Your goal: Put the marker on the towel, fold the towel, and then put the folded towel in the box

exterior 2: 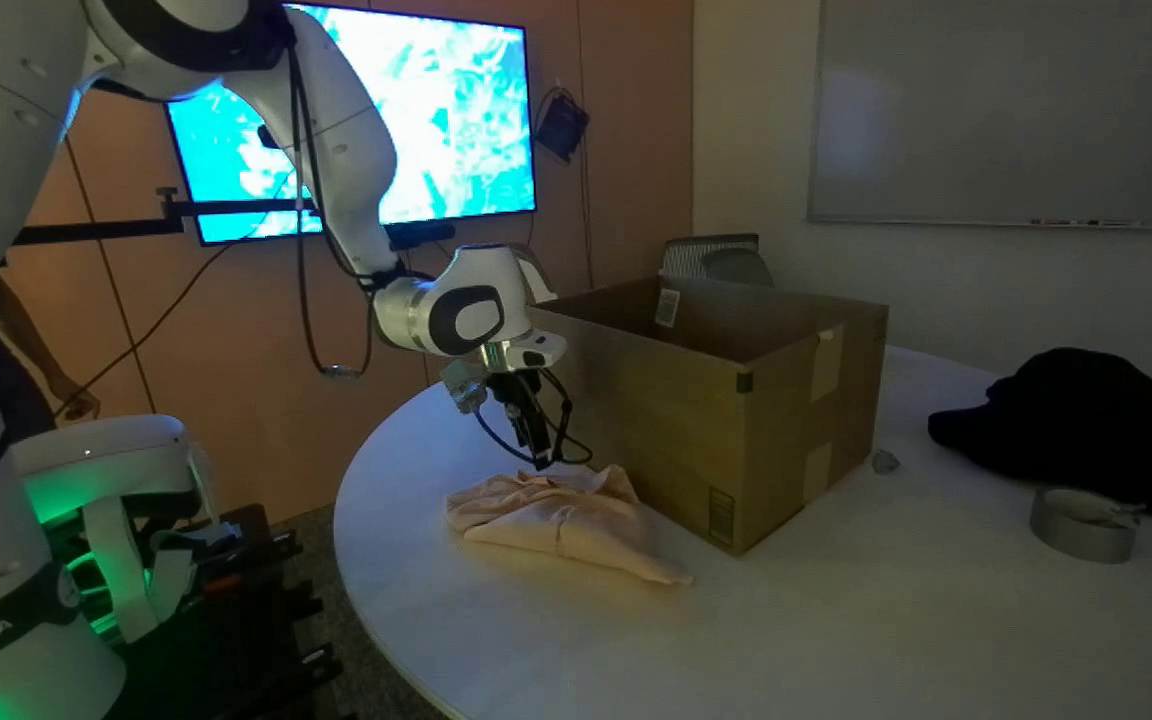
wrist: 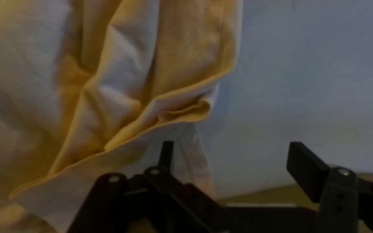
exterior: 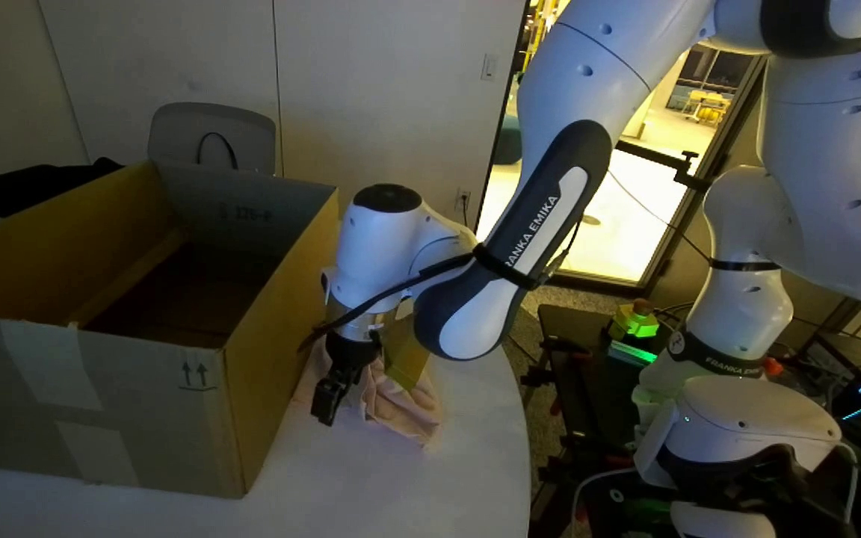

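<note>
The pale pink-orange towel lies crumpled and partly folded over itself on the white table, in both exterior views [exterior: 404, 411] [exterior 2: 561, 525]. It fills the left of the wrist view [wrist: 121, 84]. The brown cardboard box stands open-topped beside the towel in both exterior views [exterior: 154, 418] [exterior 2: 656, 430]; a strip of its side shows in the wrist view [wrist: 264, 197]. My gripper [wrist: 231, 149] is open and empty at the towel's edge near the box wall; one finger is over the towel, the other over bare table. It also shows in both exterior views [exterior: 326, 407] [exterior 2: 541, 455]. The marker is not visible.
The round white table [exterior 2: 836, 640] has a curved edge near the robot base. A roll of grey tape [exterior 2: 1083, 528], a black cloth [exterior 2: 1076, 430] and a small grey lump [exterior 2: 884, 461] lie beyond the box. A chair [exterior: 214, 134] stands behind it.
</note>
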Robot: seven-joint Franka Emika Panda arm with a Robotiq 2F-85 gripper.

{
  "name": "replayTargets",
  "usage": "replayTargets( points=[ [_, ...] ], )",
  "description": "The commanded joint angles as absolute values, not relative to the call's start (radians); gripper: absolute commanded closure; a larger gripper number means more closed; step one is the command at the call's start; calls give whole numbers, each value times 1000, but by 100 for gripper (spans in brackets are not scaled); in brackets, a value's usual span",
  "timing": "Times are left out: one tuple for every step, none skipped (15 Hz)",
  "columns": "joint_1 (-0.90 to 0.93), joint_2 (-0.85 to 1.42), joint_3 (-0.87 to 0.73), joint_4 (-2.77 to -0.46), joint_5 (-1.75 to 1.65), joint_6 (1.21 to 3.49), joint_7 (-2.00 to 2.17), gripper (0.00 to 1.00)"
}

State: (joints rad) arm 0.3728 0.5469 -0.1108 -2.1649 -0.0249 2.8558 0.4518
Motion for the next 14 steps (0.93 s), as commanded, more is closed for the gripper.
replayTargets(
  points=[
    [411,557,-122,-2141,-68,2859,445,0],
    [417,553,-126,-2147,-71,2861,448,0],
    [422,547,-131,-2159,-76,2863,451,0],
    [432,536,-145,-2173,-84,2862,464,0],
    [441,524,-160,-2188,-93,2860,473,0],
    [460,509,-189,-2209,-108,2863,494,0],
    [471,496,-210,-2229,-120,2865,506,1],
    [491,480,-243,-2254,-136,2871,528,0],
    [507,470,-269,-2270,-152,2871,549,0],
    [528,453,-305,-2293,-173,2872,580,0],
    [542,441,-330,-2311,-189,2871,604,0],
    [548,427,-348,-2329,-203,2868,625,0],
    [559,414,-372,-2343,-220,2855,658,0],
    [554,405,-375,-2354,-230,2843,672,0]
  ],
)
